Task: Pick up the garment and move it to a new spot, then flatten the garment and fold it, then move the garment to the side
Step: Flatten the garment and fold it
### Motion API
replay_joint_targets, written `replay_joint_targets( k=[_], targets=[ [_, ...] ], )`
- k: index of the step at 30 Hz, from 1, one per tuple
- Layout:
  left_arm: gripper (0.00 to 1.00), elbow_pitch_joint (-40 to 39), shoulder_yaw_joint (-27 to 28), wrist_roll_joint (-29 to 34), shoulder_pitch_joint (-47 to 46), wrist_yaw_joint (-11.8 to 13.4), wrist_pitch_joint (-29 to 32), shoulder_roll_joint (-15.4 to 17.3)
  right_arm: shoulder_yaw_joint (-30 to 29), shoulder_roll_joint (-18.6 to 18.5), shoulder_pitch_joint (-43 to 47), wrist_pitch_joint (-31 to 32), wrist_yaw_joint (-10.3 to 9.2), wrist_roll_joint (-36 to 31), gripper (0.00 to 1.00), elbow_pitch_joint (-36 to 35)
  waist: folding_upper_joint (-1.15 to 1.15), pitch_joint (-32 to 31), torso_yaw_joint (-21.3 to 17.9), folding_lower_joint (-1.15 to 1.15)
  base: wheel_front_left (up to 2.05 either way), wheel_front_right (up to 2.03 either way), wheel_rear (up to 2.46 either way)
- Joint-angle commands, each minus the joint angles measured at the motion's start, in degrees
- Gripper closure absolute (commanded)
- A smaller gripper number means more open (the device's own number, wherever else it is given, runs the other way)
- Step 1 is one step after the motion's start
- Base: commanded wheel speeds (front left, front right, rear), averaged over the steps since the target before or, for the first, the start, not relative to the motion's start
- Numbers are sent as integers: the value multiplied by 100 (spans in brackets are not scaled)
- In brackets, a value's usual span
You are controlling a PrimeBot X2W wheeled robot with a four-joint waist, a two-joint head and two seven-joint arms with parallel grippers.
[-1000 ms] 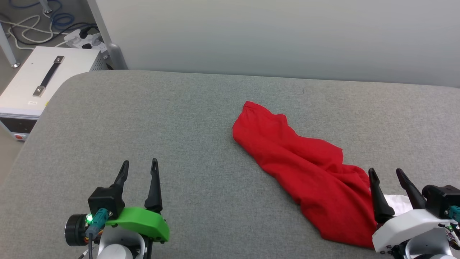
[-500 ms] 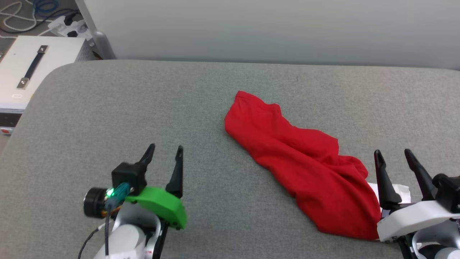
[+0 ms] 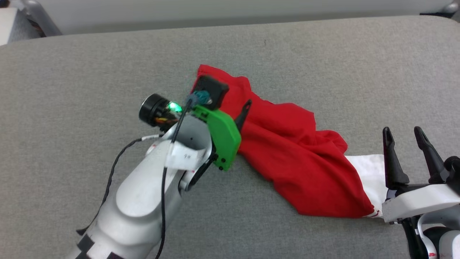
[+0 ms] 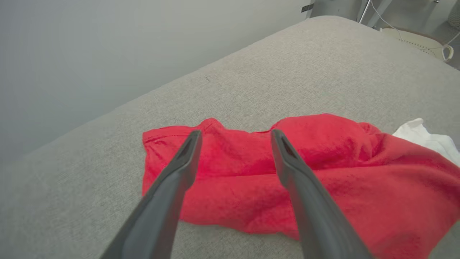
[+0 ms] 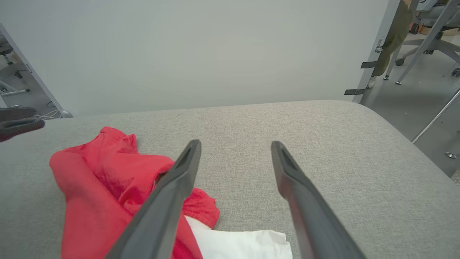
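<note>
Open room is seen over the left half of the grey surface (image 3: 64,90) and along the far strip under the wall (image 5: 215,54). The middle is crossed by the left arm (image 3: 143,201), stretched slantwise, with the left gripper (image 4: 236,133) spread wide over the far end of the red shirt (image 3: 287,158). The shirt is heaped from the middle to the near right edge — its white sleeve (image 3: 366,172) just beside the right gripper (image 3: 402,129), also spread. Bare surface is seen ahead of it.
</note>
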Motion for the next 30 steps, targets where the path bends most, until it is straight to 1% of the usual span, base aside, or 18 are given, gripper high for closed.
replay_joint_targets(
  k=[1,4,6,12,18,22,23,24,27,30],
  targets=[
    [0,129,-76,60,-282,-99,145,-87,7,5,-111,-57,-6,40,0,24,0,382,-334,0,0,0,0],
    [0,548,-261,68,-801,-267,570,-222,45,5,-200,-116,-6,84,0,69,0,547,-434,0,0,0,0],
    [0,890,-322,40,-1105,-338,797,-289,88,6,-262,-149,-6,108,0,118,0,648,-501,0,0,0,0],
    [0,2043,-418,-119,-1763,-451,1394,-435,226,6,-413,-297,-6,240,0,297,0,920,-675,0,0,0,0],
    [0,3062,-682,-238,-2062,-534,1939,-523,291,7,-510,-404,-6,318,0,479,0,1066,-796,0,0,0,0],
    [0,3597,-904,-477,-2033,-568,2530,-589,307,7,-548,-455,-6,334,0,558,0,1073,-824,0,0,0,0],
    [55,3663,-948,-527,-2021,-572,2612,-599,303,7,-554,-462,-6,330,0,570,0,1070,-825,0,0,0,0],
    [100,3704,-960,-594,-2011,-574,2598,-607,295,7,-559,-468,-6,328,0,582,0,1063,-823,0,0,0,0],
    [100,3766,-1025,-738,-1972,-578,2513,-610,258,7,-567,-474,-6,321,0,601,0,1020,-796,0,0,0,0],
    [100,3719,-1103,-798,-2028,-579,2205,-524,201,7,-559,-455,-6,295,0,615,0,916,-718,0,0,0,0]
  ],
)
